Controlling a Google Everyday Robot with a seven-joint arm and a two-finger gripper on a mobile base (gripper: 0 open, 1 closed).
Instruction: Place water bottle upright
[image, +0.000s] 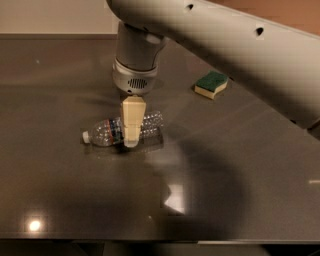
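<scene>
The water bottle (105, 132) lies on its side on the dark table (60, 190), white cap pointing left, clear ribbed body with a label band. My gripper (131, 139) points straight down over the bottle's middle, its cream-coloured tip in front of the bottle and still well above the table. The grey wrist (135, 75) is directly above it. The part of the bottle behind the gripper is hidden.
A green and yellow sponge (211, 85) lies on the table at the back right. My large white arm (240, 45) crosses the upper right of the view and casts a shadow on the table in front of the bottle.
</scene>
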